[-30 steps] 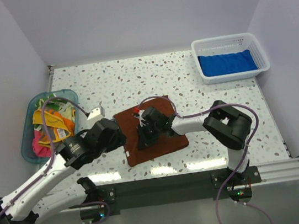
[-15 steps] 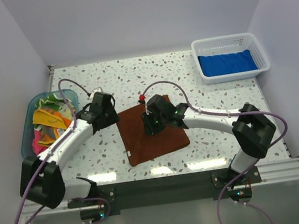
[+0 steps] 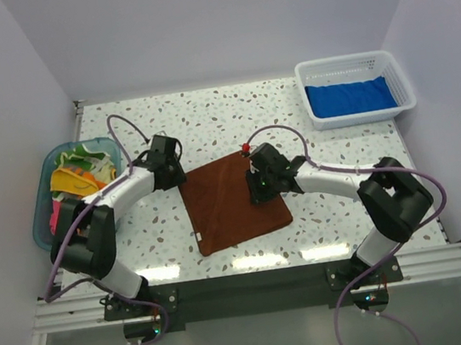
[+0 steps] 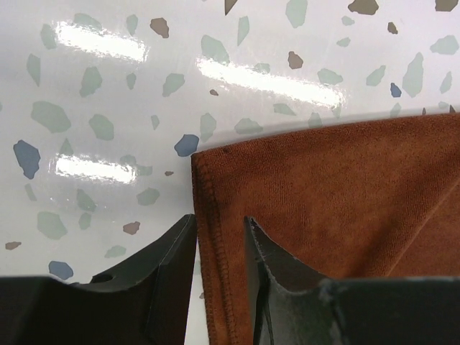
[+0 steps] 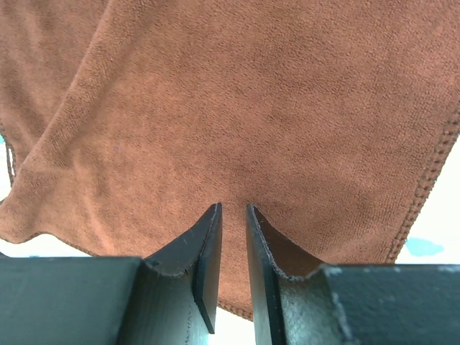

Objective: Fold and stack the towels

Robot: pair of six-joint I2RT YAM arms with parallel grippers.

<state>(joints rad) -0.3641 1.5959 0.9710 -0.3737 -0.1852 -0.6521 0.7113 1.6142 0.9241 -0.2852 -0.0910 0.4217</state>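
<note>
Brown towel (image 3: 236, 210) lies flat. My left gripper (image 4: 219, 219) and right gripper (image 5: 233, 207) slid out to its far left corner and right half: edge between left jaws, cloth under right. Left part open, right nearly closed; pinching? Can't tell. Folding next.

A white mesh basket (image 3: 345, 69) occupies the speckled table's (image 3: 205, 116) far right corner (teal tub (image 3: 40, 221) sits left).

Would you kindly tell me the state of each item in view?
Brown towel: laid flat on table
Blue towel: lying in basket
Colourful towels: crumpled in tub
Left gripper: part open astride brown towel's edge, grip unclear
Right gripper: nearly closed over brown towel, grip unclear
</note>
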